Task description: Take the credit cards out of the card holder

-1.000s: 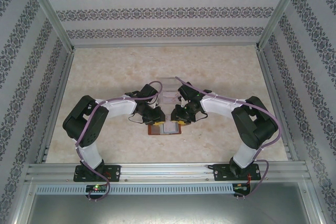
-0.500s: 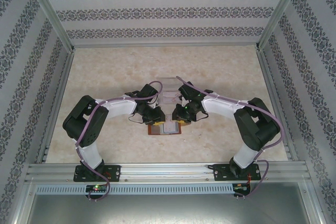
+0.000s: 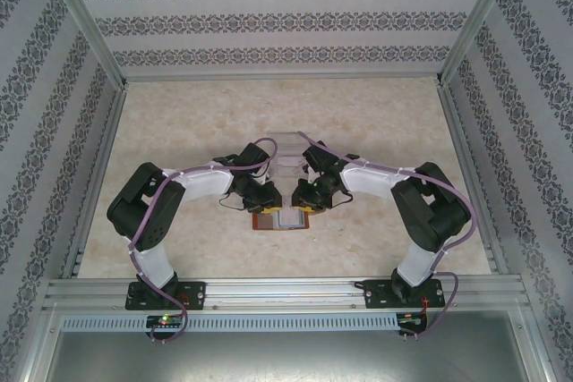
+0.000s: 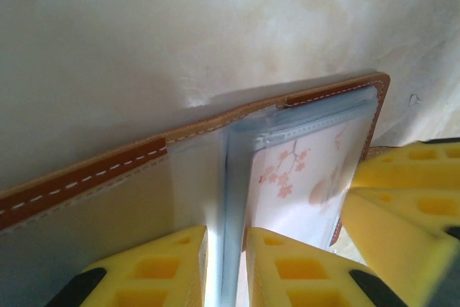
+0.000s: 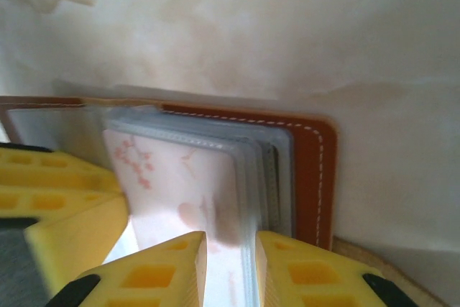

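1. One marbled worktop point(image 3: 179, 131) carries everything.
2. Two arms, the left arm point(image 3: 192, 187) and the right arm point(image 3: 376, 181), bend inward from their bases. Their wrists come close together low over the middle of the worktop.
3. One clear box point(image 3: 288, 148) stands just behind the wrists.
4. One brown card holder point(image 3: 283, 219) lies open on the worktop, under and between the two wrists.
5. One card point(image 4: 302, 170) with a pink blossom print sits in the top pocket. More pocket leaves are stacked beneath it, and I cannot tell how many cards they hold.
6. Left jaws: the yellow fingers point(image 4: 165, 264) stand part open on either side of the pale blue pocket leaves near the fold.
7. Right jaws: the yellow fingers point(image 5: 165, 271) stand narrowly apart on either side of the blossom card's pocket edge. I cannot tell whether they are gripping it.
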